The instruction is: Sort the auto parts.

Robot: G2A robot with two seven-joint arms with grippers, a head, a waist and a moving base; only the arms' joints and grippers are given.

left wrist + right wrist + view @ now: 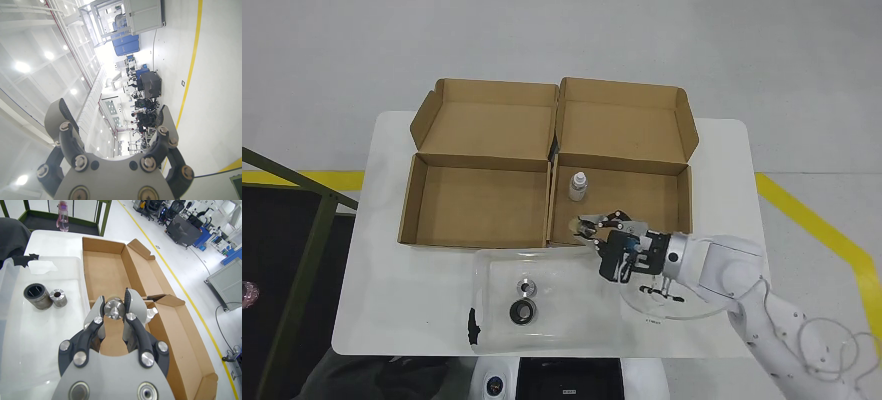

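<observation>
While the sort looks abt a third done, the bench (722,150) carries two open cardboard boxes side by side on its far half, w/ a clear bin (572,305) on the near half, right against them. Left box (477,210) holds no part yet. Right box (642,205) has one item in it so far.

Right claw (115,297) hangs over the near edge of the right box, close to the wall it shares w/ the left box, pads clamped on a part. Left claw (113,113) is spread wide w/ nothing in it, raised off the bench and facing out at the room.

Two parts wait in the bin, upright and just beside each other: a dark bearing sleeve (37,296) and a smaller steel bushing (59,297). The shiny stepped steel part (114,311) in the right claw is clear of the bin but not yet set down; which box it belongs in I can't tell. The item in the right box is a small white bottle (580,185), upright nr that box's left wall.

Left to do, as I judge it: drop this part, then fetch the two in the bin.
</observation>
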